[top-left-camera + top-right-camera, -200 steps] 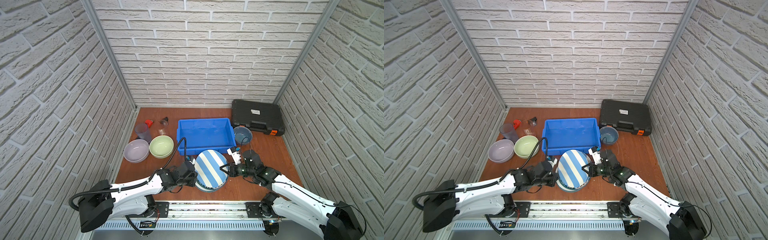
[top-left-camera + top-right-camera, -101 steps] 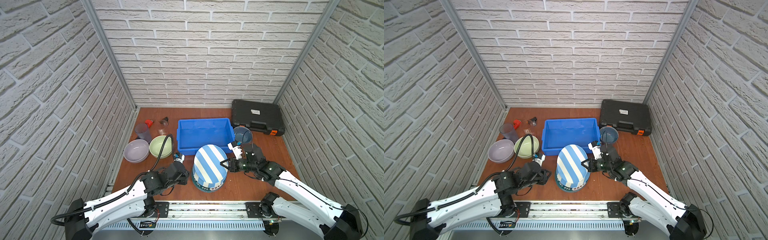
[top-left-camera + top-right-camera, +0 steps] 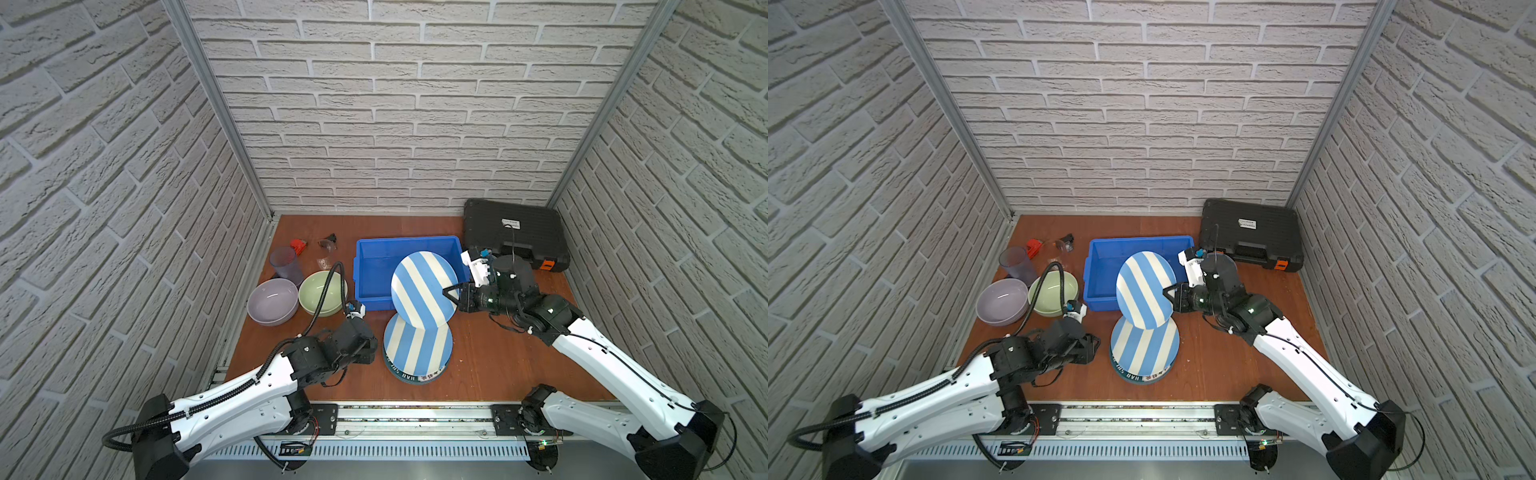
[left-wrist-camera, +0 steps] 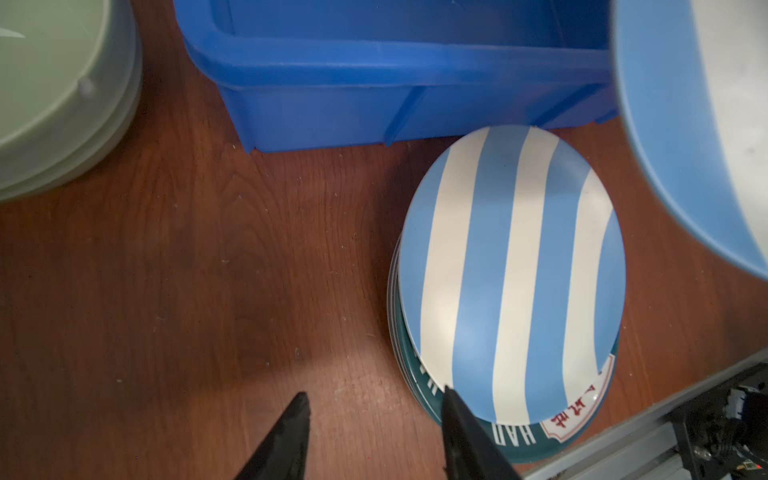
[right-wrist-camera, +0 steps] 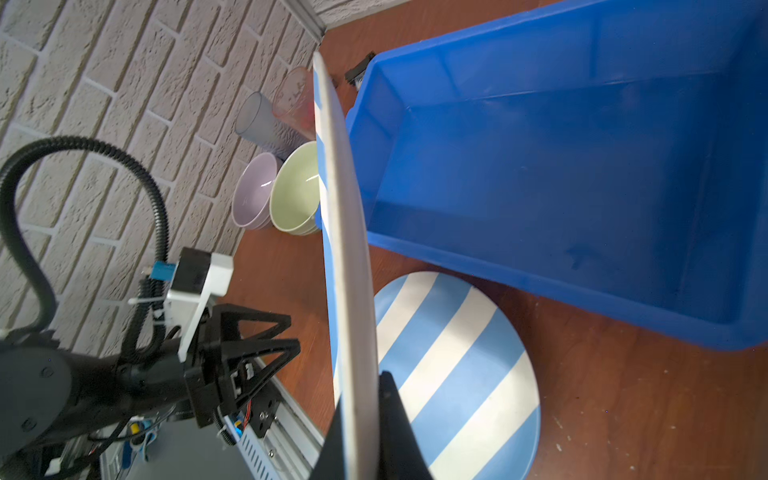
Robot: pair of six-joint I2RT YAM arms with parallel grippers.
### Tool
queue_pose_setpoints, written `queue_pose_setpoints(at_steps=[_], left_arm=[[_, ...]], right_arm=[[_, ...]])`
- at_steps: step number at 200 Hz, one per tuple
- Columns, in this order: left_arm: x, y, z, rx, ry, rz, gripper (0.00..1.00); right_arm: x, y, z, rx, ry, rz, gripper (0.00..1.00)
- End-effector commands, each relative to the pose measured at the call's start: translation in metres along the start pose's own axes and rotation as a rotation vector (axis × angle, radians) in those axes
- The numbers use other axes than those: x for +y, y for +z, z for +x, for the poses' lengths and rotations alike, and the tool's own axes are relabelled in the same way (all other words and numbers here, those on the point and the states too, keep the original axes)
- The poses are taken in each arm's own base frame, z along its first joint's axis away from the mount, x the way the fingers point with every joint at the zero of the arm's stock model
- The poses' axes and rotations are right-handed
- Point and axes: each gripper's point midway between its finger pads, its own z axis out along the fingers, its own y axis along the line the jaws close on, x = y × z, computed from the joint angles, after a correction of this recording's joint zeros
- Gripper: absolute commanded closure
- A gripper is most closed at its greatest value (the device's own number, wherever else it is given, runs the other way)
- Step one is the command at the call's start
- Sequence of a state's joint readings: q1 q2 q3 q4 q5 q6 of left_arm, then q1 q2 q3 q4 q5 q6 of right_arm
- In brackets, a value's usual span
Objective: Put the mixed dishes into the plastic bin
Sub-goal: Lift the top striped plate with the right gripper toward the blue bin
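Observation:
My right gripper (image 3: 451,293) (image 3: 1169,296) (image 5: 361,399) is shut on the rim of a blue-white striped plate (image 3: 424,291) (image 3: 1144,291) (image 5: 345,249). The plate hangs tilted on edge over the front right part of the blue plastic bin (image 3: 407,240) (image 3: 1133,240) (image 5: 582,166). A second striped plate (image 3: 417,345) (image 4: 515,274) lies on a teal-rimmed plate (image 4: 515,440) on the table before the bin. My left gripper (image 3: 371,350) (image 4: 374,392) stands open and holds nothing, low at the stack's left edge. A lavender bowl (image 3: 272,299), a pale green bowl (image 3: 322,291) and a tumbler (image 3: 284,264) sit left of the bin.
A black tool case (image 3: 515,232) lies at the back right, close behind my right wrist. A red wrench (image 3: 298,245) and a clear glass on its side (image 3: 326,245) lie at the back left. Brick walls close in three sides.
My left gripper has opened and drawn back to the stack's left edge. My right gripper has carried the plate up and back over the bin.

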State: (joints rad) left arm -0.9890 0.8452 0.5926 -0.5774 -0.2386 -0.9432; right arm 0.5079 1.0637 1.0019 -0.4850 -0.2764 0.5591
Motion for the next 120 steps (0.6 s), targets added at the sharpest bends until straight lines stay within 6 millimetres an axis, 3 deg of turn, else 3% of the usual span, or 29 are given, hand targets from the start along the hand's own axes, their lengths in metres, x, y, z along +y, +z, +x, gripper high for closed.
queue_pose_setpoints(at_steps=[1, 22, 41, 86, 120], left_arm=[[0.004, -0.008, -0.014, -0.042, -0.002, -0.035, 0.48], [0.01, -0.015, -0.018, -0.057, -0.013, -0.063, 0.48], [0.024, -0.025, -0.025, -0.074, -0.064, -0.113, 0.41], [0.034, -0.057, -0.08, -0.183, -0.137, -0.105, 0.39], [0.04, -0.055, -0.112, -0.179, -0.158, -0.083, 0.43]], right_arm=[[-0.003, -0.001, -0.037, -0.1, -0.028, 0.04, 0.94], [-0.006, 0.012, -0.055, -0.119, -0.011, 0.042, 0.94], [-0.005, 0.028, -0.069, -0.119, -0.015, 0.041, 0.94], [0.001, 0.083, -0.085, -0.079, 0.004, -0.045, 0.94], [-0.003, 0.119, -0.087, -0.05, 0.043, -0.079, 0.94]])
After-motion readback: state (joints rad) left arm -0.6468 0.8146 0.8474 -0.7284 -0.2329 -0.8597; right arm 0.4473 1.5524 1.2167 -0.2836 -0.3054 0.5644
